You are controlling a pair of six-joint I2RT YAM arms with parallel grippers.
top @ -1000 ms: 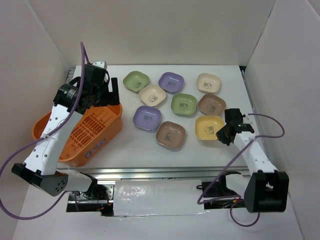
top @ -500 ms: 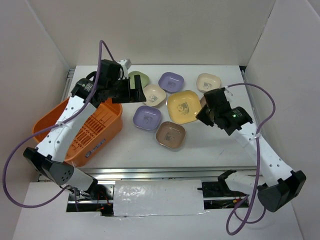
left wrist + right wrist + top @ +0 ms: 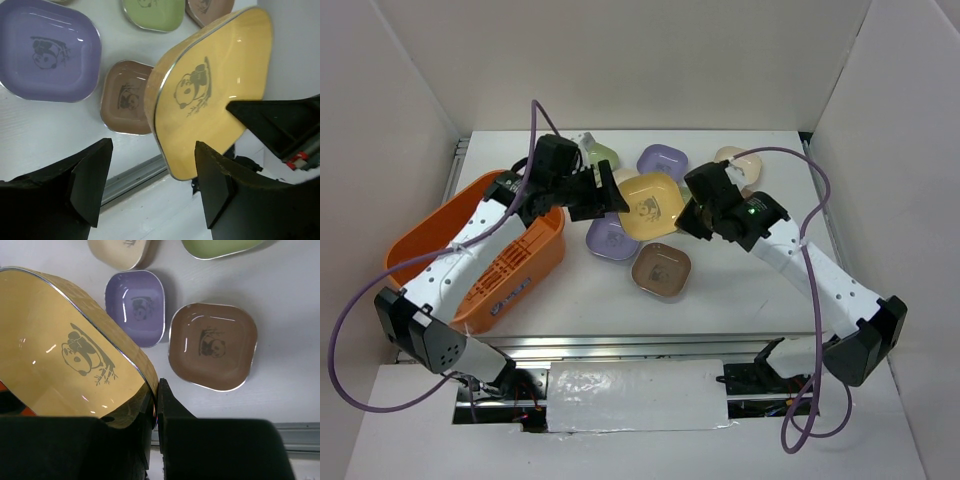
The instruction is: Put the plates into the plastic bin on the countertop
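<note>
My right gripper (image 3: pixel 687 214) is shut on the rim of the yellow plate (image 3: pixel 650 202) and holds it tilted in the air above the other plates; the right wrist view shows the grip (image 3: pixel 158 407) on the yellow plate (image 3: pixel 65 365). My left gripper (image 3: pixel 608 190) is open at the plate's left edge. In the left wrist view the yellow plate's (image 3: pixel 215 95) lower edge sits between the open fingers (image 3: pixel 92 182), apart from both. The orange plastic bin (image 3: pixel 510 262) lies at the left on the white countertop (image 3: pixel 740 300) and looks empty.
A lilac plate (image 3: pixel 611 238) and a brown plate (image 3: pixel 661 270) lie below the held plate. A green plate (image 3: pixel 601 152), a lilac plate (image 3: pixel 664 160) and a cream plate (image 3: pixel 744 163) lie farther back. Others are hidden under the arms. White walls enclose three sides.
My right gripper lifted the yellow plate from the right side and carried it left to the middle. My left arm swung from over the bin towards the plate.
</note>
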